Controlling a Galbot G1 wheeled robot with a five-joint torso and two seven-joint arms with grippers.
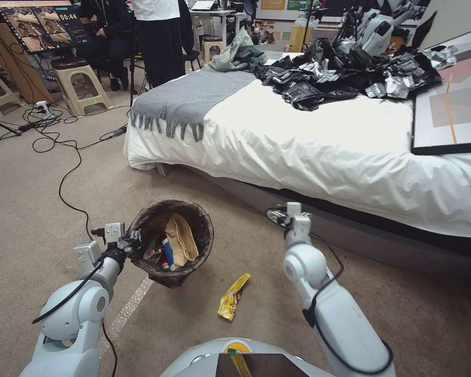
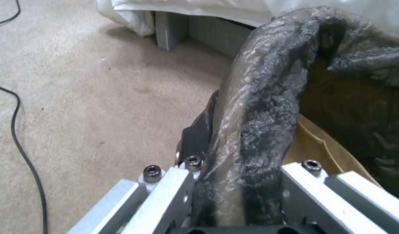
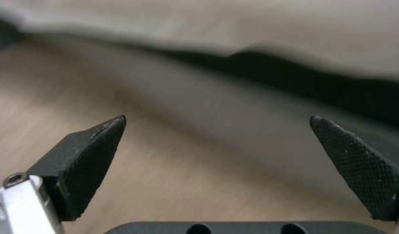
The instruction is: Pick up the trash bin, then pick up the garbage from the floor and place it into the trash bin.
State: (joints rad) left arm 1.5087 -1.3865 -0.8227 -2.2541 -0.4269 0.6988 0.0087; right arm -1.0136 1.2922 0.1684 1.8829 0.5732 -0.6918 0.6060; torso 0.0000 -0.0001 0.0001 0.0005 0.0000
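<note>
Yellow wrapper [image 1: 233, 297] lies on the floor [image 1: 47, 209] lengthwise toward the bed, nearer the empty, spread right gripper [image 3: 217, 169] than the left gripper [image 1: 132, 242] clamping the trash bin [image 1: 171, 242] rim.

Two glossy pale-grey arms with rounded joint housings carry loose black cables. The left hand [image 2: 234, 195] has silver aluminium bars fixed with dark hex screws. The right hand [image 3: 217, 162] has two black, cross-hatched wedge fingers [image 3: 360, 165] on silver brackets.
</note>
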